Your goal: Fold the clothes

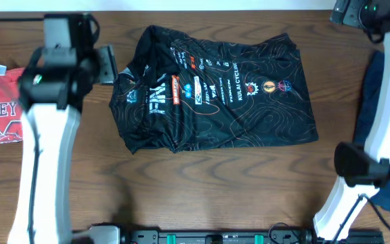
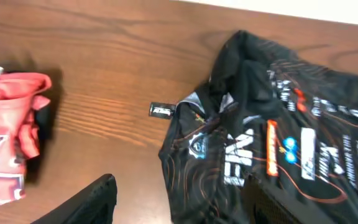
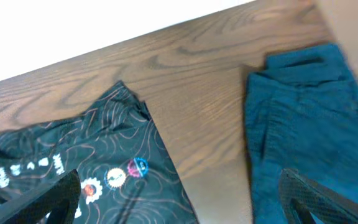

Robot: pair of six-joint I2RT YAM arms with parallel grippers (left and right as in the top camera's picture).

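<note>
My left gripper (image 2: 180,183) hangs over the wooden table (image 2: 104,56) with its fingers apart, pinching nothing. The black jersey (image 2: 291,124) lies ahead of it and to its right, the collar end nearest and partly under my right-hand finger. A crumpled red garment (image 2: 8,130) sits well off to its left. My right gripper (image 3: 179,180) is spread wide and empty, with a jersey corner ahead to its left and a teal garment (image 3: 309,124) ahead to its right.
</note>
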